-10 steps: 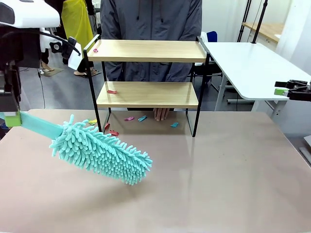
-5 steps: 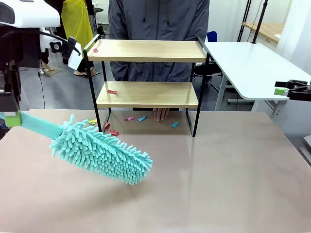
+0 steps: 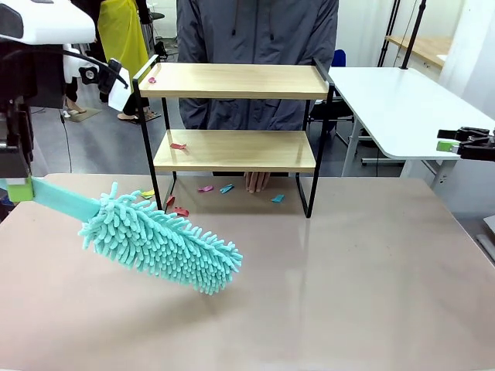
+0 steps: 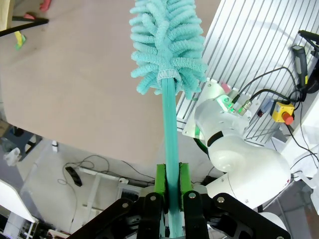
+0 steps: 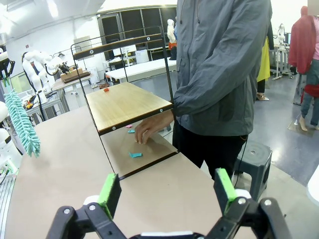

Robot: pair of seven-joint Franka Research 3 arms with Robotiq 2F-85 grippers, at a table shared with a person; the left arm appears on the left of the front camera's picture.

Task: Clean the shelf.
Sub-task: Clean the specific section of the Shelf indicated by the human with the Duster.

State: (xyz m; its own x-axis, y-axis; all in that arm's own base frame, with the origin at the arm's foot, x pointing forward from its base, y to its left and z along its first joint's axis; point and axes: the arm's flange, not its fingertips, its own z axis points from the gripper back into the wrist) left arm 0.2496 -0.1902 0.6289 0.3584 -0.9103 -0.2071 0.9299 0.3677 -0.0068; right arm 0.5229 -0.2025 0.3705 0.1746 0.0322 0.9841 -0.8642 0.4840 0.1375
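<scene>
person (image 3: 255, 62) edged right | duster (image 3: 158, 247) handle end sticks out past left claw (image 4: 172, 179)

This is a robotics lab. A white worktable (image 3: 402, 100) and tripod poles (image 3: 414, 31) stand at upper right; an emergency-stop button (image 4: 285, 114) sits mid-right.

Front view: the left gripper (image 3: 17, 188) is cut by the pic's left edge, so the jaw gap can't be read there. Left wrist view: the duster (image 4: 167, 45) handle's end shows beyond the green pads (image 4: 160, 181), and the head's tip is cut by the top edge. Front view, right edge: the right gripper (image 3: 447, 140) is cut off and seen edge-on. The person's hand (image 3: 257, 182) is partly hidden behind the shelf (image 3: 234, 150) lower board. The scraps (image 3: 226, 188) on the table (image 3: 348, 270) and on both boards are too small to ID. Right wrist view: gripper body cut by bottom edge, person's upper part by top edge.
</scene>
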